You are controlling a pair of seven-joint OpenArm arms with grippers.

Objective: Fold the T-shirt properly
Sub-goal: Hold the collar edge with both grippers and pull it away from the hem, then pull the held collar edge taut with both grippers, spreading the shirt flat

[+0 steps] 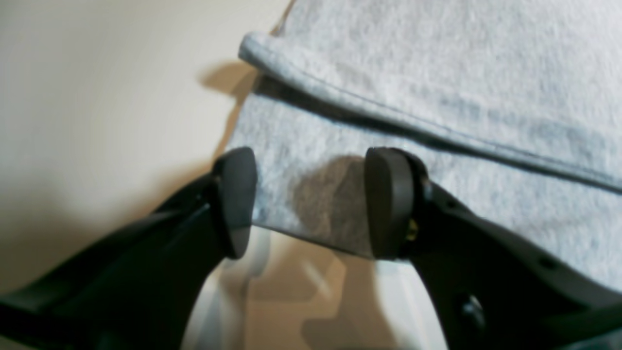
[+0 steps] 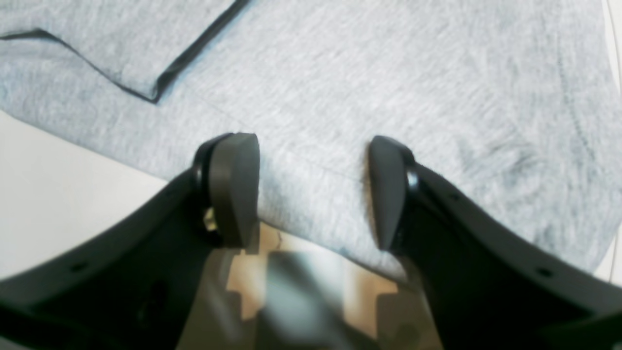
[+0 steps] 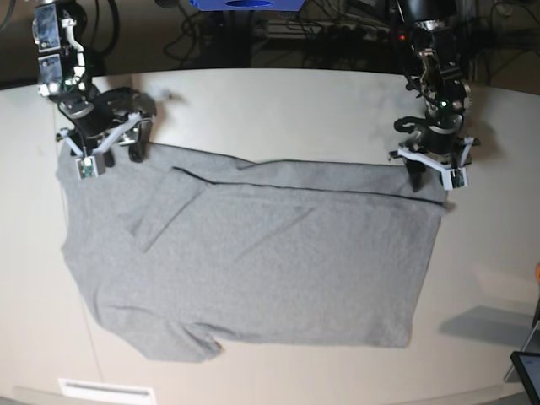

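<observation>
Two grippers stood part open at the T-shirt's [image 3: 253, 261] far edge, right gripper [image 3: 108, 152] at upper left, left gripper [image 3: 432, 173] at upper right, neither holding cloth. Grey shirt lay spread mid-table [image 3: 278, 110], top strip already folded over. Next probably: close on both corners and carry them toward the near edge.
</observation>
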